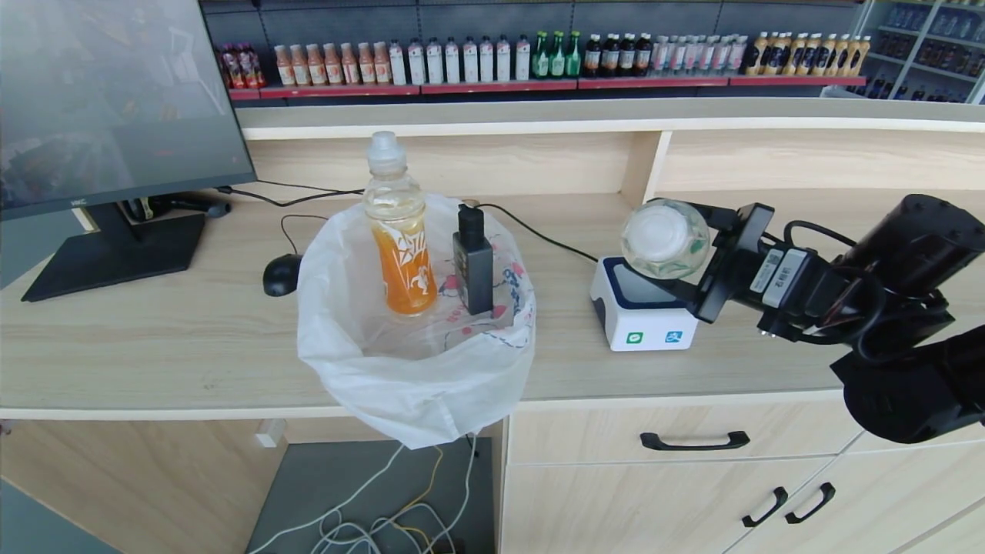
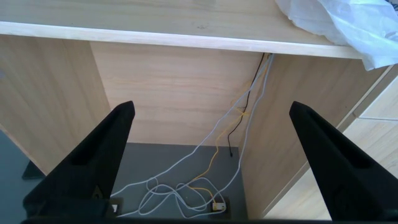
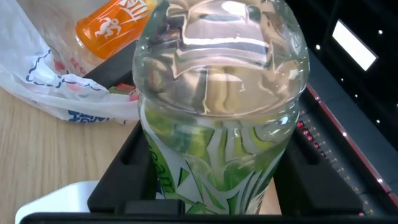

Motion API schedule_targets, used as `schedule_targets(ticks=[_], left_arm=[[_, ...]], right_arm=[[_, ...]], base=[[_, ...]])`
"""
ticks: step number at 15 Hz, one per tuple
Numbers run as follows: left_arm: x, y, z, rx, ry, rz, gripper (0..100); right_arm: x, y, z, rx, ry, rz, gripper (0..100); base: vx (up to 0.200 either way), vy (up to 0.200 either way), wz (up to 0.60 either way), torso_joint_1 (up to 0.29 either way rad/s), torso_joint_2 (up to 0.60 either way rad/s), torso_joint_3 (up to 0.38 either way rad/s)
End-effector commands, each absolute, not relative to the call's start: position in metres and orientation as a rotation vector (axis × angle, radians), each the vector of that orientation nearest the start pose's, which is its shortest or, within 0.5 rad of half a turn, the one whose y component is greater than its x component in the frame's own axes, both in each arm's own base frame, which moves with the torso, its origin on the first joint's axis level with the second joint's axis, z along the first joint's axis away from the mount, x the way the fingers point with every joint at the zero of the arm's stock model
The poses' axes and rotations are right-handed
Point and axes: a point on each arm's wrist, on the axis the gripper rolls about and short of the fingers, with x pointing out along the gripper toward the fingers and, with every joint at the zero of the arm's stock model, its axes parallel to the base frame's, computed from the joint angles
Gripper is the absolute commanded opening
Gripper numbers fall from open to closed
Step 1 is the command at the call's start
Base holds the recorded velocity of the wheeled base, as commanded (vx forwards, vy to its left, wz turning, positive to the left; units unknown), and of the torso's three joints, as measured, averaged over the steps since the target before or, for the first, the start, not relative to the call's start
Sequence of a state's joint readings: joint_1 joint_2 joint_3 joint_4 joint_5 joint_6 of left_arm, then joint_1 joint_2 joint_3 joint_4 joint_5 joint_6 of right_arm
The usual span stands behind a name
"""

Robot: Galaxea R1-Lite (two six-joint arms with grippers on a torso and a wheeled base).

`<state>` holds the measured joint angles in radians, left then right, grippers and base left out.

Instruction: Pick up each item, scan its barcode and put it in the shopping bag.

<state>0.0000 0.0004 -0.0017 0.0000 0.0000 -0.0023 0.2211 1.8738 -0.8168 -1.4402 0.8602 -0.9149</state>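
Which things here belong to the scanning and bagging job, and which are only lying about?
Job: clear bottle in the right hand, white scanner box, shopping bag, orange bottle and black item standing in it.
Lying about: monitor, mouse, shelf bottles, cables.

The right arm is built of matte black, rounded cylindrical housings. Black cables loop outside the wrist section. Two white rectangular labels with dark print sit on the wrist block. The right gripper has flat black fingers on a squared black body. The left gripper carries two black, wedge-shaped fingers tapering toward the tips.
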Motion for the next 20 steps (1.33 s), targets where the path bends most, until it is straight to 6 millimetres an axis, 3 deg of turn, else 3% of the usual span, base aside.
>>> schedule_targets(ticks=[1,6,9,12,14,18,20], left_arm=[[-0.023,0.000,0.076,-0.003,-0.002,0.000,100],[-0.023,0.000,0.076,-0.003,-0.002,0.000,100],[-0.023,0.000,0.076,-0.003,-0.002,0.000,100],[-0.023,0.000,0.076,-0.003,-0.002,0.000,100],[-0.023,0.000,0.076,-0.003,-0.002,0.000,100],[-0.023,0.000,0.076,-0.003,-0.002,0.000,100],[-0.023,0.000,0.076,-0.003,-0.002,0.000,100]], right_arm=[[0.315,0.088,0.211,-0.939,-0.861,0.817,0],[0.297,0.084,0.237,-0.905,-0.894,0.766,0],[0.283,0.081,0.257,-0.779,-0.895,0.659,0],[0.256,0.074,0.245,-0.507,-0.719,0.494,0],[0.250,0.073,0.245,-0.361,-0.656,0.417,0],[0.244,0.103,0.245,0.023,-0.558,0.269,0],[0.240,0.112,0.242,0.106,-0.526,0.225,0]], base=[[0.000,0.000,0.00,0.000,0.00,0.000],[0.000,0.000,0.00,0.000,0.00,0.000],[0.000,0.000,0.00,0.000,0.00,0.000],[0.000,0.000,0.00,0.000,0.00,0.000],[0.000,0.000,0.00,0.000,0.00,0.000],[0.000,0.000,0.00,0.000,0.00,0.000],[0.000,0.000,0.00,0.000,0.00,0.000]])
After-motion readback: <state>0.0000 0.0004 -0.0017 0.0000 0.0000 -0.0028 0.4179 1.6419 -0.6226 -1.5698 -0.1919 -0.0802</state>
